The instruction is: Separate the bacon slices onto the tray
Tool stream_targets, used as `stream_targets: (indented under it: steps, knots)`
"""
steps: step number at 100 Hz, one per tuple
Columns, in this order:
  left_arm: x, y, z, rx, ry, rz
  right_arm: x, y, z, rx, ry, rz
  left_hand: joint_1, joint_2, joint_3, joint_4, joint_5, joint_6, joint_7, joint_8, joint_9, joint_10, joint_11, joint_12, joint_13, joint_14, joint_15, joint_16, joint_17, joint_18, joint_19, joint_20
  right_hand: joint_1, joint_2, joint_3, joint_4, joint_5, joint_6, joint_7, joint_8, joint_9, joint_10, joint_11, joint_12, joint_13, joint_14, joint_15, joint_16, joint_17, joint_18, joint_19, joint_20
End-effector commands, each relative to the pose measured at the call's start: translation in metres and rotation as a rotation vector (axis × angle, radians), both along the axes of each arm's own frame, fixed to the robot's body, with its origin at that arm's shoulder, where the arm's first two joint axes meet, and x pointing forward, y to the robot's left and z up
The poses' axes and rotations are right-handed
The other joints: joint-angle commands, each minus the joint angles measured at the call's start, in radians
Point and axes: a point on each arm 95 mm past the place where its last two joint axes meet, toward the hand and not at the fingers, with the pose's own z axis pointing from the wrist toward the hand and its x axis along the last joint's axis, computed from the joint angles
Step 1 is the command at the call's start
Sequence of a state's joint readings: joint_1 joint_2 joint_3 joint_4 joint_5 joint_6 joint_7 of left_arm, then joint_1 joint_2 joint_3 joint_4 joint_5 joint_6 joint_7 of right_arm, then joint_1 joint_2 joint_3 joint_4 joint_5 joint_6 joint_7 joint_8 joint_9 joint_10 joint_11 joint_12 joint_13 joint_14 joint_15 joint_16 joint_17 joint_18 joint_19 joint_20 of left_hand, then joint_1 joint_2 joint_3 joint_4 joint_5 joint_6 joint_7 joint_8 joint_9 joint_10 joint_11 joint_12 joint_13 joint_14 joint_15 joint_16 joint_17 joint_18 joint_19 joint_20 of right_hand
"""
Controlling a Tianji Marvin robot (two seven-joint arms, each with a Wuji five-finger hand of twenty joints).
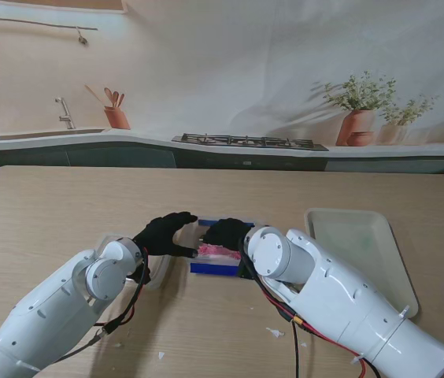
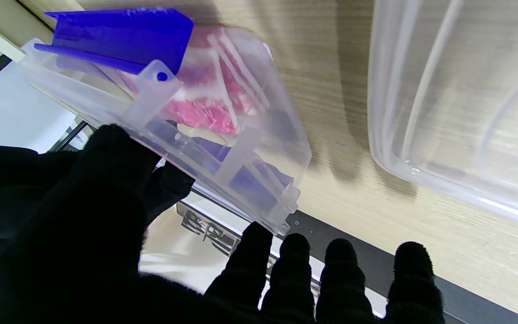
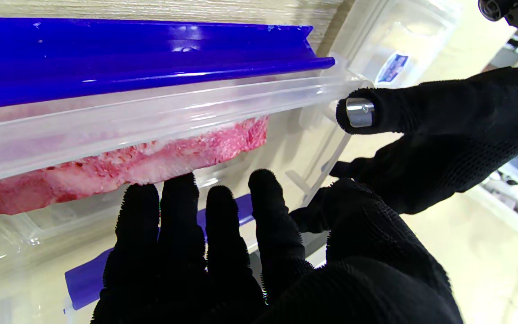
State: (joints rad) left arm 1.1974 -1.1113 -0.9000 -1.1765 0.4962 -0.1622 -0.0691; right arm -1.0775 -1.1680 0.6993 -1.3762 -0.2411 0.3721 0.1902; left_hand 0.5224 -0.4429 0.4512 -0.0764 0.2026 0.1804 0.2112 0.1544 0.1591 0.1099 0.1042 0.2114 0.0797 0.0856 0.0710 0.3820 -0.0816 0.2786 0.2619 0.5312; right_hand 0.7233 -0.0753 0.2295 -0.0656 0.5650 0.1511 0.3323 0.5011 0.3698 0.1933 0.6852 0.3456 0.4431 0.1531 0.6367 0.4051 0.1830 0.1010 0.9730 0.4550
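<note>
A clear plastic box (image 1: pixel 214 268) with blue clips stands mid-table, holding a pink slab of bacon (image 1: pixel 218 250). My left hand (image 1: pixel 163 235), in a black glove, spans the box's left end, thumb on the near rim and fingers at the far corner. The left wrist view shows the box (image 2: pixel 250 148), the bacon (image 2: pixel 200 112) and that hand (image 2: pixel 83 234). My right hand (image 1: pixel 226 232) reaches into the box from above. In the right wrist view its fingertips (image 3: pixel 176 189) touch the edge of the bacon (image 3: pixel 119 166) without gripping it. The pale tray (image 1: pixel 356 244) lies to the right with nothing on it.
A second clear plastic container or lid (image 2: pixel 457 103) lies beside the box on its left, close to my left forearm. Small white scraps (image 1: pixel 273 332) dot the near table. A counter with sink and hob runs behind the far edge.
</note>
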Motion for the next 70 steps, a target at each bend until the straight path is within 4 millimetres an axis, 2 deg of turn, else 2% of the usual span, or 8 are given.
stream_targets:
  steps: [1,29,36,45,48,62,64,70]
  knots:
    - [-0.0067,-0.0004,-0.0104,0.019,0.037,-0.011,-0.0081,0.0062,-0.0060,0.006,0.036,0.010,0.027,-0.051,0.039,0.016,-0.005,0.007,0.008,0.013,0.002,-0.044,0.007,-0.008,-0.037,-0.026,-0.003,0.001,-0.015,-0.002,-0.031,0.019,-0.003,-0.017,0.054,0.019,-0.020,0.020,-0.015,-0.017,-0.009,0.025,0.032,0.008,0.086,0.097,0.157,0.062,0.042,0.041,0.154,0.093]
    - [-0.0068,-0.0006,-0.0104,0.020,0.039,-0.013,-0.0077,0.0040,-0.0014,-0.013,0.054,0.017,0.025,-0.052,0.039,0.016,-0.005,0.007,0.008,0.013,0.002,-0.043,0.008,-0.008,-0.037,-0.025,-0.003,0.000,-0.015,-0.002,-0.033,0.020,-0.008,-0.057,0.112,0.017,-0.045,0.030,-0.031,-0.031,-0.008,0.034,0.048,0.014,0.076,0.101,0.216,0.091,0.028,0.037,0.184,0.128]
    - [-0.0068,-0.0007,-0.0104,0.020,0.039,-0.014,-0.0070,0.0025,-0.0007,-0.034,0.061,0.034,0.026,-0.054,0.039,0.016,-0.005,0.007,0.008,0.013,0.003,-0.043,0.009,-0.008,-0.037,-0.025,-0.003,0.001,-0.015,-0.001,-0.034,0.020,-0.007,-0.073,0.126,0.018,-0.047,0.029,-0.034,-0.036,-0.009,0.030,0.049,0.015,0.063,0.099,0.217,0.092,0.016,0.033,0.181,0.132]
    - [-0.0069,-0.0007,-0.0103,0.020,0.038,-0.014,-0.0057,-0.0001,-0.0006,-0.073,0.062,0.068,0.025,-0.053,0.040,0.016,-0.004,0.007,0.008,0.013,0.003,-0.043,0.009,-0.008,-0.037,-0.025,-0.003,0.001,-0.015,-0.002,-0.035,0.020,-0.008,-0.102,0.148,0.018,-0.048,0.021,-0.031,-0.039,-0.003,0.005,0.049,0.014,0.034,0.085,0.212,0.091,-0.011,0.019,0.167,0.134]
    - [-0.0069,-0.0008,-0.0102,0.020,0.038,-0.014,-0.0054,-0.0006,-0.0006,-0.082,0.061,0.078,0.025,-0.053,0.040,0.016,-0.004,0.007,0.008,0.013,0.003,-0.043,0.009,-0.008,-0.037,-0.025,-0.003,0.001,-0.015,-0.002,-0.035,0.020,-0.030,-0.122,0.204,0.013,-0.050,0.020,-0.021,-0.043,0.001,0.001,0.050,0.015,0.027,0.082,0.215,0.092,-0.014,0.017,0.158,0.148]
    - [-0.0067,-0.0010,-0.0102,0.020,0.039,-0.013,-0.0045,-0.0016,-0.0009,-0.107,0.067,0.106,0.025,-0.052,0.041,0.015,-0.004,0.008,0.008,0.013,0.003,-0.043,0.009,-0.009,-0.038,-0.026,-0.004,0.001,-0.016,-0.002,-0.037,0.021,-0.015,-0.161,0.242,0.012,-0.043,0.020,-0.013,-0.044,0.012,-0.004,0.061,0.020,0.019,0.072,0.212,0.091,-0.025,0.010,0.146,0.151]
    - [-0.0067,-0.0010,-0.0103,0.020,0.040,-0.014,-0.0044,-0.0017,-0.0010,-0.111,0.068,0.109,0.025,-0.053,0.041,0.016,-0.003,0.008,0.008,0.013,0.004,-0.042,0.010,-0.009,-0.037,-0.026,-0.004,0.001,-0.016,-0.002,-0.037,0.021,-0.029,-0.171,0.277,0.006,-0.045,0.018,-0.006,-0.045,0.011,-0.006,0.067,0.023,0.019,0.070,0.215,0.093,-0.025,0.009,0.143,0.155]
    - [-0.0067,-0.0012,-0.0104,0.020,0.040,-0.014,-0.0040,-0.0020,-0.0011,-0.122,0.070,0.119,0.025,-0.053,0.041,0.015,-0.003,0.008,0.008,0.013,0.004,-0.043,0.010,-0.009,-0.037,-0.026,-0.004,0.001,-0.016,-0.002,-0.037,0.021,-0.029,-0.185,0.294,0.004,-0.041,0.020,-0.001,-0.046,0.022,-0.002,0.080,0.028,0.023,0.066,0.222,0.096,-0.025,0.006,0.141,0.156]
